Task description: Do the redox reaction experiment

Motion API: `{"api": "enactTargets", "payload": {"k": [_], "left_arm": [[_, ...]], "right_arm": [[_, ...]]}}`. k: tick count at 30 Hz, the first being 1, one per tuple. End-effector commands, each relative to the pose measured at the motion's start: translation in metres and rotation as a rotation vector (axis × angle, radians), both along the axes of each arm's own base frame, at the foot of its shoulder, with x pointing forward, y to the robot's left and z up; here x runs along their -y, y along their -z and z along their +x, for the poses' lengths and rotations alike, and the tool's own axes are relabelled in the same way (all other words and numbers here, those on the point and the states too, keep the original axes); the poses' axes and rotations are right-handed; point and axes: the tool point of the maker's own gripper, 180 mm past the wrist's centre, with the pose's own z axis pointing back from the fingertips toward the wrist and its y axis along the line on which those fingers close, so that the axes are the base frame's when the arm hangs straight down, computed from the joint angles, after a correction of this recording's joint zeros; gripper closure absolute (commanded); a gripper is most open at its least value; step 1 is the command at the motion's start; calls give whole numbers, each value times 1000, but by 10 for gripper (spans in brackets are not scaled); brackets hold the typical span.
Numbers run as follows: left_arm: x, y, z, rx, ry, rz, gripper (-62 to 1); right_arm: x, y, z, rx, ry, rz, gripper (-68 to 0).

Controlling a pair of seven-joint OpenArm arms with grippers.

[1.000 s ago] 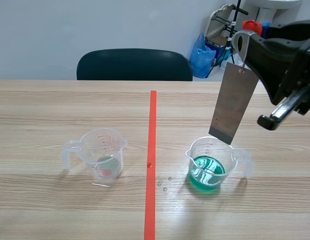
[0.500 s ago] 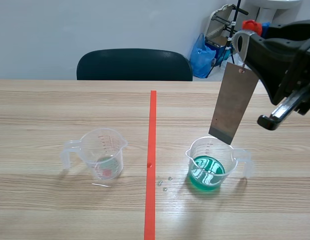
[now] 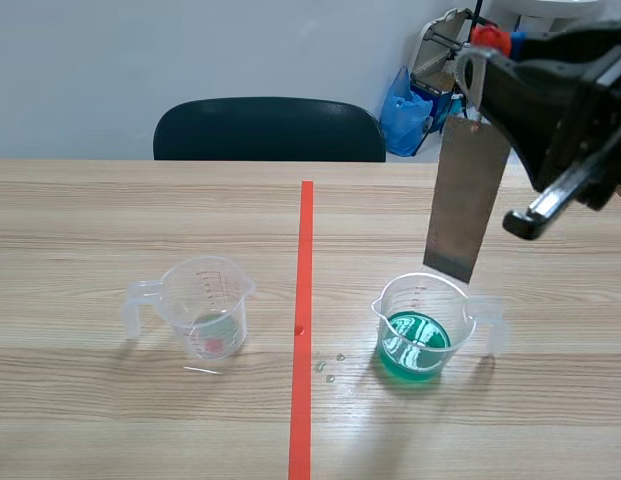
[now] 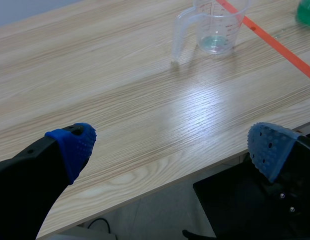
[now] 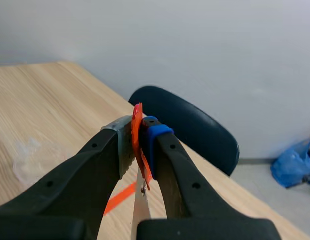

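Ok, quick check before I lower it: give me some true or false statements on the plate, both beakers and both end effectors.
1. The right end effector is shut on the orange tag that carries the metal plate. True.
2. The plate's lower edge is dipped in the green liquid. False: it hangs at about rim height of the right beaker, above the liquid.
3. The left end effector is open and holds nothing. True.
4. The left beaker is full to the rim. False: it has only a little liquid at the bottom.
5. Droplets lie between the tape line and the right beaker. True.
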Motion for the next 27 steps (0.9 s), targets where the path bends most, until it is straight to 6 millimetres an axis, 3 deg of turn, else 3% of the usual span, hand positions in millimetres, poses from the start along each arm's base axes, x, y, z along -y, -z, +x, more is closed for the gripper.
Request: {"api": "enactTargets", "payload": {"k": [1,20,27], "left_arm": [[4,-5,4,23,9,-17,-623],[4,-3,4,14,8,-14,-623],[4,-3,4,15,8,-13,-623]], "right_arm": [[-11,-11,0,26,-36,6,-15],[-106,-39,3,48,-249,56,-15],[-139,-39,18,22,-303,105,-15]]}}
